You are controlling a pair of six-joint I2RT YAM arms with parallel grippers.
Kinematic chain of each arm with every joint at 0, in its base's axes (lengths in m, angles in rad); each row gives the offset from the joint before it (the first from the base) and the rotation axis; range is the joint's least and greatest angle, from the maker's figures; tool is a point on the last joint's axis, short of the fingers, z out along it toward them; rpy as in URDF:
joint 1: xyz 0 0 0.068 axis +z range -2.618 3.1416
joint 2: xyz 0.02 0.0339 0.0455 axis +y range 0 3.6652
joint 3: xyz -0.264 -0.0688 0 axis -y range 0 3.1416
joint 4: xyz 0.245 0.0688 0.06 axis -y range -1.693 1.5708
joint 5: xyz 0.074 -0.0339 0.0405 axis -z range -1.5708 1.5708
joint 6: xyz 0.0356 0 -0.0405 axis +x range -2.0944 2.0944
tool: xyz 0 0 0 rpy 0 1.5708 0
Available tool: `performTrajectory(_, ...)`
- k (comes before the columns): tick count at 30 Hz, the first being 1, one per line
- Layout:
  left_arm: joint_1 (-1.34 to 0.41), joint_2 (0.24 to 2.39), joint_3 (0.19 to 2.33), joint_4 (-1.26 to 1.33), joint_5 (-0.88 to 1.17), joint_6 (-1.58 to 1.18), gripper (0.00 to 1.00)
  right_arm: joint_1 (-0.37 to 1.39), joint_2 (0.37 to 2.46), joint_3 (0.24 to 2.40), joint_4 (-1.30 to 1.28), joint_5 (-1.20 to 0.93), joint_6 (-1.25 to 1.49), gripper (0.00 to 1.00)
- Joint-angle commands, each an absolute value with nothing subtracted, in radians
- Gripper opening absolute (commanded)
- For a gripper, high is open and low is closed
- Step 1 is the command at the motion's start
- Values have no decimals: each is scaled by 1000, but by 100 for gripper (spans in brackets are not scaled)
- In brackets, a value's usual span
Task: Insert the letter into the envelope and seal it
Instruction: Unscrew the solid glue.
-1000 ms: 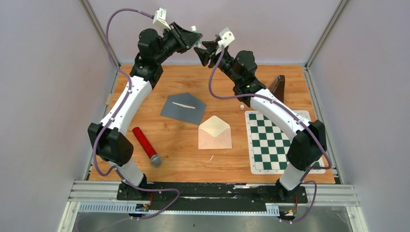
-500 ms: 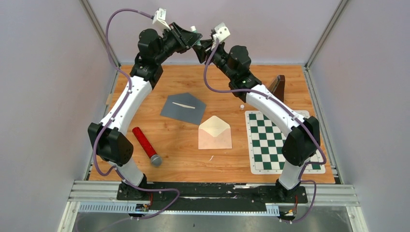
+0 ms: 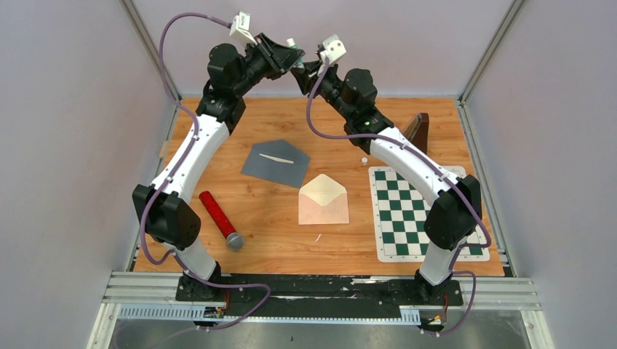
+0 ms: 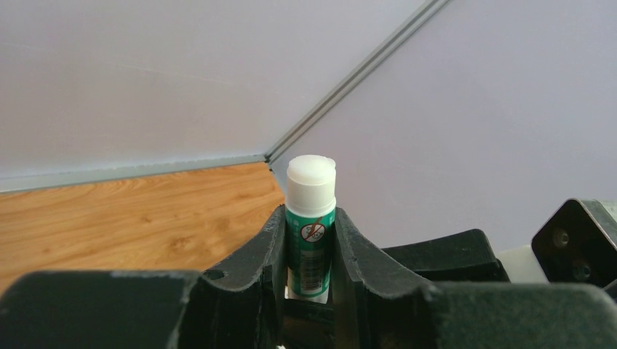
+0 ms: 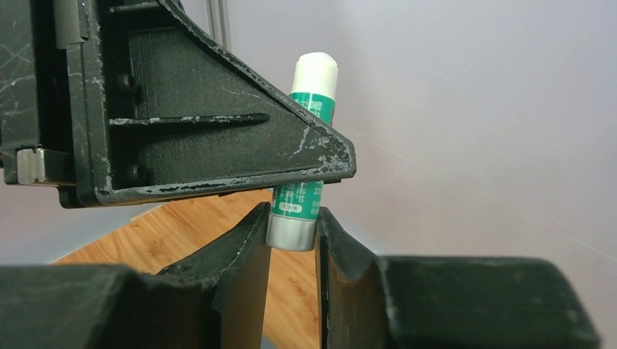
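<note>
Two things lie nearest you, just past the black mounting rail (image 3: 320, 289). On the orange-brown wooden tabletop (image 3: 269, 233), a red cylinder with a grey end (image 3: 220, 218) is at your left. A green-and-white checkered mat (image 3: 418, 214) is at your right.

And the envelope?

It is mid-table, between those two. Your cream paper envelope (image 3: 323, 200) lies flat, its flap open and pointing away from you. A small white scrap (image 3: 318, 237) is just in front of it. Beyond it, to your left, sits a grey envelope-shaped sheet (image 3: 275, 161) with a pale strip on it. I cannot tell you which item is the letter.

Anything past the mat?

A tiny white object (image 3: 364, 159) and a dark brown wedge (image 3: 417, 131) stand near its far corners.

And my grippers?

Both hang high over the far edge, facing each other. Your left gripper (image 4: 309, 214) is clamped on the body of the green-and-white plastic glue stick (image 4: 311, 233), whose white tip is uncovered. Your right gripper (image 5: 292, 218) has its jaws pressed against either side of the same glue stick's silvery base.

Behind them?

You have plain lavender walls (image 3: 65, 145), with aluminium frame posts (image 3: 489, 51) running up the corners.
</note>
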State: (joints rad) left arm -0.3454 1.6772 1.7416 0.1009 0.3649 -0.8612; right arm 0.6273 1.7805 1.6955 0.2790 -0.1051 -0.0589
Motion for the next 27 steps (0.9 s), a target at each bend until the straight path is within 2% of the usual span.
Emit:
performTrajectory(1,-348,1641,1739,142,373,-844,0,626,1761,1710,269,-80,-51,19)
performTrajectory(5,-348,1643,1741,146,374,-838,0,625,1756,1711,255,-90,-49,30)
performTrajectory(14,-348,1644,1738,151,378,-829,0,626,1746,1707,245,-96,-51,28)
performTrajectory(16,-348,1643,1737,152,378,-826,0,626,1746,1708,241,-94,-49,20)
performTrajectory(18,-348,1642,1735,154,380,-817,0,626,1746,1711,231,-98,-47,3)
performTrajectory(20,-348,1639,1730,175,397,-803,0,624,1744,1714,214,-117,-29,0)
performTrajectory(22,-348,1639,1723,221,432,-777,0,606,1736,1707,204,-218,40,0)
performTrajectory(27,-342,1675,1720,417,679,-679,0,476,1765,1705,360,-901,360,0)
